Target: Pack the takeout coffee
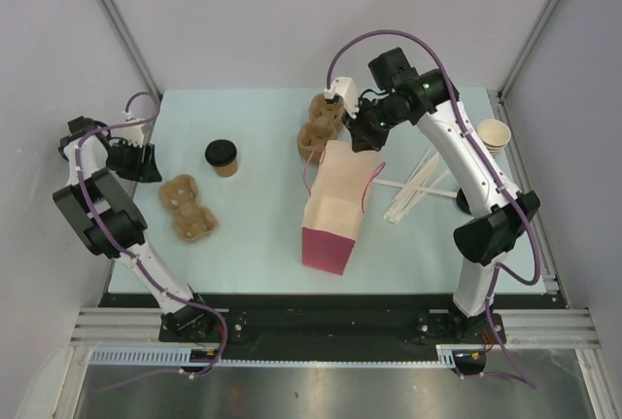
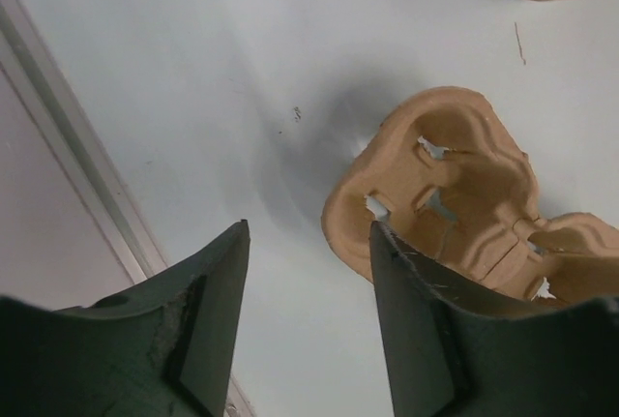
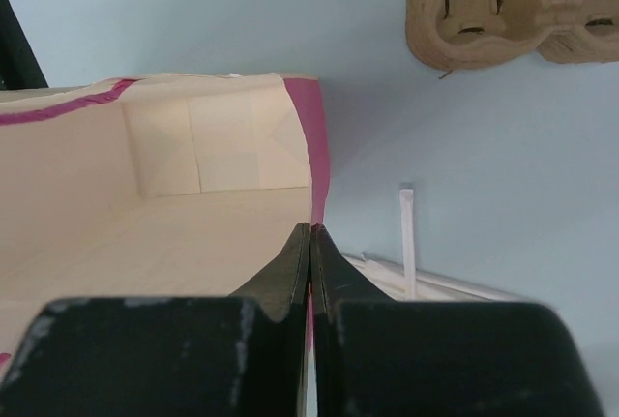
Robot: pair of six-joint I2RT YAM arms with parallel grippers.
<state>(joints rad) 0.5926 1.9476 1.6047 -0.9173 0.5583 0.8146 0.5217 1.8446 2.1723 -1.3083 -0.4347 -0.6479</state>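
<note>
Right gripper (image 3: 310, 235): pinched together on the pink paper bag (image 1: 330, 207) rim.
Left gripper (image 2: 308, 243): jaws apart, empty, far left.
Takeout coffee (image 1: 223, 157): upright, left of bag, untouched.
Handling: likely light, crushable; grip mid-wall gently.

takeout coffee (image 1: 223, 158): brown paper cup, black plastic lid
bag (image 1: 330, 205): matt paper, pink outside, cream inside
left carrier (image 1: 188, 208): rough moulded pulp
table (image 1: 262, 229): smooth, matt

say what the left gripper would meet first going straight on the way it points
Probably the bare table, which the left gripper points down at; one finger lines up with the cardboard cup carrier and may clip it, depth unclear.
</note>
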